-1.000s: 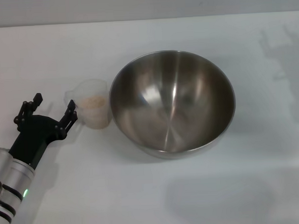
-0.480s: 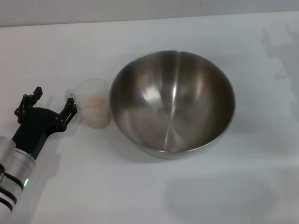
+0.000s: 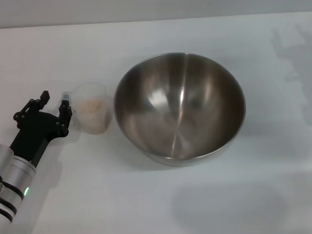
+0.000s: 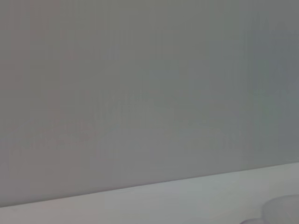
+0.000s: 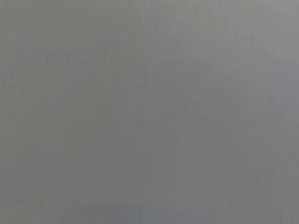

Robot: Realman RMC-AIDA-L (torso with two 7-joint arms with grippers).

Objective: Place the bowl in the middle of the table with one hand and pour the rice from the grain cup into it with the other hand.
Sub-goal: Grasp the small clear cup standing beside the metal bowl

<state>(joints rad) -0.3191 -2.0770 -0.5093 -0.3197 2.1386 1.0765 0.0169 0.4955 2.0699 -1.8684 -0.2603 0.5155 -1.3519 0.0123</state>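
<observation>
The steel bowl (image 3: 180,106) stands upright near the middle of the white table (image 3: 159,200), its inside bare. The clear grain cup (image 3: 92,114) stands just left of the bowl, upright, with pale rice (image 3: 93,105) in it. My left gripper (image 3: 54,102) is open just left of the cup, one black finger (image 3: 65,109) close against the cup's handle side, the other farther left. The cup's rim shows faintly in the left wrist view (image 4: 282,205). My right gripper is out of view; only its shadow falls on the table at the far right.
The table's far edge (image 3: 152,21) runs across the top of the head view. My left arm (image 3: 13,175) reaches in from the lower left corner. The right wrist view shows only plain grey.
My left gripper has turned and shifted slightly, its fingers now nearer each other beside the cup. The cup has slid a little to the left, away from the bowl. The bowl has not moved.
</observation>
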